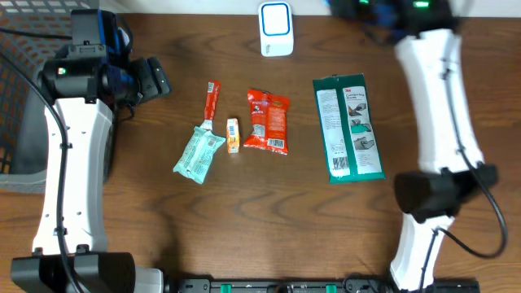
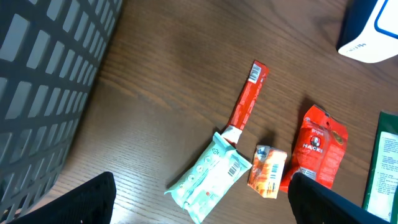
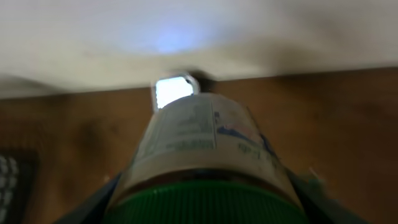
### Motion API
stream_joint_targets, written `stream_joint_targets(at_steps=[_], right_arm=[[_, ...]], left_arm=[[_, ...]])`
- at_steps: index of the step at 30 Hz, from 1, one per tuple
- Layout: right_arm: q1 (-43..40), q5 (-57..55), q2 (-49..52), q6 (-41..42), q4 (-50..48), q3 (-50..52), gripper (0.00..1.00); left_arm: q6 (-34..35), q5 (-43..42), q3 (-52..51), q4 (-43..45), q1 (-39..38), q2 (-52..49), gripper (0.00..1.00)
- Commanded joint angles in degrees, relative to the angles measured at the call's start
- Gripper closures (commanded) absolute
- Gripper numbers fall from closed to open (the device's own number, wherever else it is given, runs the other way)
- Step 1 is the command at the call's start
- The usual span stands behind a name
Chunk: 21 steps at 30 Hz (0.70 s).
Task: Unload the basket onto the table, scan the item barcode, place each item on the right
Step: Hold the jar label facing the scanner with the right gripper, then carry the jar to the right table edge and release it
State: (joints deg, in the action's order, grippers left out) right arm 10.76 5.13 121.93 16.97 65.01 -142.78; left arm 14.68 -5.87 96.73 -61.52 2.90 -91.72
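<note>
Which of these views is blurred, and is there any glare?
Right wrist: soft all over, with the bottle filling the frame, blurred by the arm's fast motion, and a bluish glow above the scanner. Left wrist: sharp, with the mint packet clearly printed. Overhead: sharp, evenly lit, no glare.

Mesh basket (image 1: 15, 89) left of red pouch (image 1: 267, 122) and green packet (image 1: 348, 128).
</note>
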Motion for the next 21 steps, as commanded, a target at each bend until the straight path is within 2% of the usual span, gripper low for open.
stream_joint_targets(at_steps=[1,4,10,15,21], right_arm=[[-4.2,-0.3,0.9,-5.2,7.6,0.1,0.96],[-8.7,-0.3,2.0,-7.0,16.0,0.4,0.97],[-16.7,-0.5,3.2,-7.0,22.3,5.2,0.96],[-22.7,-0.5,3.2,-7.0,20.0,13.3,0.95],[-29.2,-0.5,3.2,-7.0,11.0,25.2,0.95]], left_arm=[[-0.7,-0.1,1.2,-0.2,0.1,1.2,0.12],[-0.7,-0.1,1.2,-0.2,0.1,1.2,0.12],[-0.7,-0.1,1.2,-0.2,0.1,1.2,0.12],[-0.7,-0.1,1.2,-0.2,0.1,1.2,0.12],[-0.7,-0.1,1.2,-0.2,0.1,1.2,0.12]])
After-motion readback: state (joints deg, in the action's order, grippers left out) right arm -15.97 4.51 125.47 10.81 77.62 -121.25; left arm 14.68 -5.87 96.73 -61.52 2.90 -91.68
